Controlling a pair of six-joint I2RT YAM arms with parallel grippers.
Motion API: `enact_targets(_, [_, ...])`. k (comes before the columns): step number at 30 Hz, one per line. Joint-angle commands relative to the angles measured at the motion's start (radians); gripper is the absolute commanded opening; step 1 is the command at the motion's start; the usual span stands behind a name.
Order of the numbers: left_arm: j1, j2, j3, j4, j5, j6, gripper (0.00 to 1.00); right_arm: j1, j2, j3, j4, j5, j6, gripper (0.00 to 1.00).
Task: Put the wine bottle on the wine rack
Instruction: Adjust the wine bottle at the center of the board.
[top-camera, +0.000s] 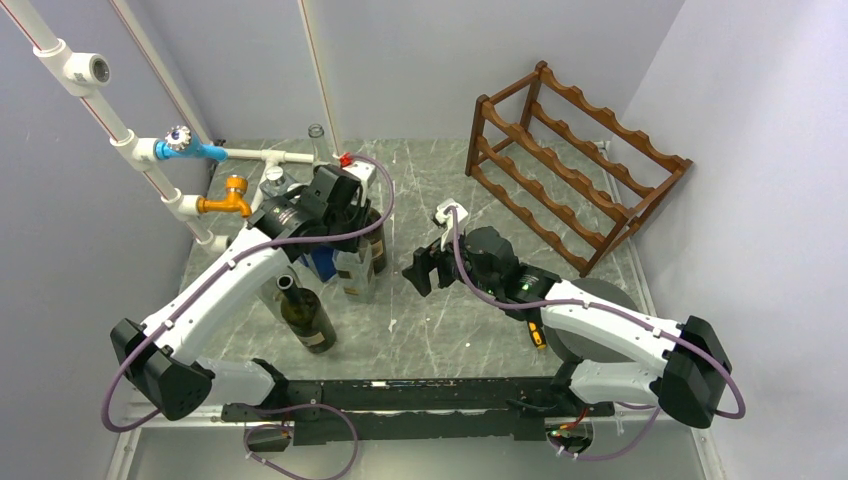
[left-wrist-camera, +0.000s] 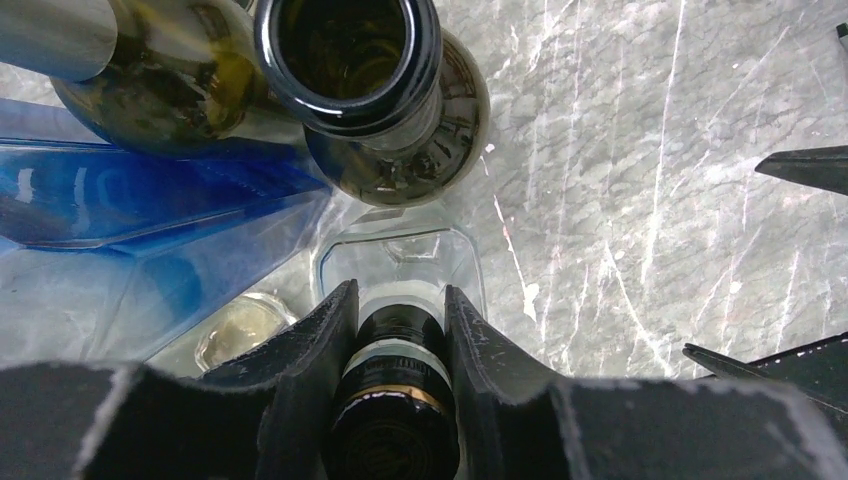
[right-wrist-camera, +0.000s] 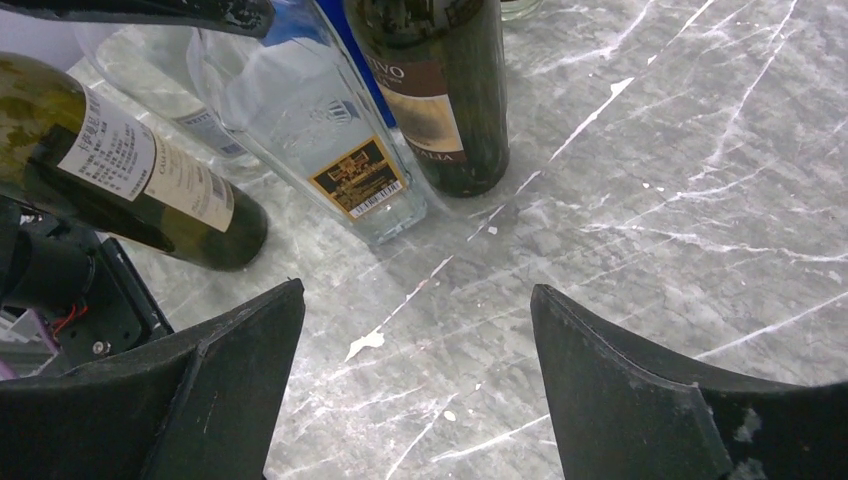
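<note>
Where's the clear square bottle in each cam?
Top external: clear square bottle stands just left of centre.
Left wrist: bottom centre, neck clamped in the left gripper.
Right wrist: upper left, black-and-gold label.
Shared landmark: dark bottle beside it.

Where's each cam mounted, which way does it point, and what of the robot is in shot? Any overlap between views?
Top external: above and behind the bases, looking down at the table and the wine rack at the far right. Both arms show whole.
Left wrist: on the left arm, looking down past the left hand, which is shut on the neck of the clear square bottle.
Right wrist: on the right arm, angled down toward the bottles. The open right hand frames the bottom.
Shared: both wrist views show the clear square bottle.
</note>
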Motion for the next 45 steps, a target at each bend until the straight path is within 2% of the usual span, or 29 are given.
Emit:
enact_targets(1, [-0.001, -0.032, 0.062, 0.023, 0.055, 0.004, 0.14, 0.001, -0.006, -0.004, -0.002, 0.012, -0.023, 0.87])
enact_targets(5, [-0.001, -0.033, 0.079, 0.048, 0.127, 0.000, 0.00, 0.001, -0.025, -0.027, 0.022, 0.010, -0.019, 0.90])
enact_targets(7, [0.000, -0.030, 0.088, 0.062, 0.151, -0.011, 0.00, 0.001, -0.024, -0.017, 0.012, 0.013, -0.026, 0.92])
enact_targets(8, [0.000, -0.029, 0.094, 0.067, 0.178, -0.015, 0.00, 0.001, -0.023, -0.005, -0.008, 0.012, -0.032, 0.99])
enact_targets(9, [0.000, -0.033, 0.093, 0.079, 0.201, -0.019, 0.00, 0.002, -0.021, 0.002, -0.019, 0.014, -0.039, 1.00])
enact_targets(14, [-0.001, -0.071, 0.025, 0.188, 0.282, -0.067, 0.00, 0.001, -0.028, -0.023, -0.009, 0.059, -0.039, 1.00])
enact_targets(19, [-0.001, -0.110, -0.052, 0.302, 0.302, -0.129, 0.00, 0.001, -0.053, -0.091, 0.095, -0.087, -0.081, 0.99])
enact_targets(22, [0.000, -0.140, -0.090, 0.353, 0.328, -0.170, 0.00, 0.001, -0.051, -0.075, 0.088, -0.150, -0.120, 0.98])
enact_targets(27, [-0.001, -0.264, -0.265, 0.548, 0.374, -0.196, 0.00, 0.002, -0.057, -0.083, 0.118, -0.169, -0.178, 0.98])
enact_targets(31, [-0.001, -0.311, -0.312, 0.561, 0.349, -0.170, 0.00, 0.002, -0.074, -0.106, 0.158, -0.199, -0.193, 0.98])
enact_targets(34, [-0.001, -0.297, -0.289, 0.524, 0.340, -0.156, 0.00, 0.001, -0.077, -0.151, 0.226, -0.188, -0.213, 0.98])
enact_targets(40, [-0.001, -0.292, -0.277, 0.518, 0.374, -0.149, 0.00, 0.003, -0.046, -0.180, 0.313, -0.234, -0.271, 0.99])
enact_targets(45, [-0.001, -0.285, -0.252, 0.500, 0.422, -0.135, 0.00, 0.008, -0.038, -0.199, 0.379, -0.197, -0.272, 1.00])
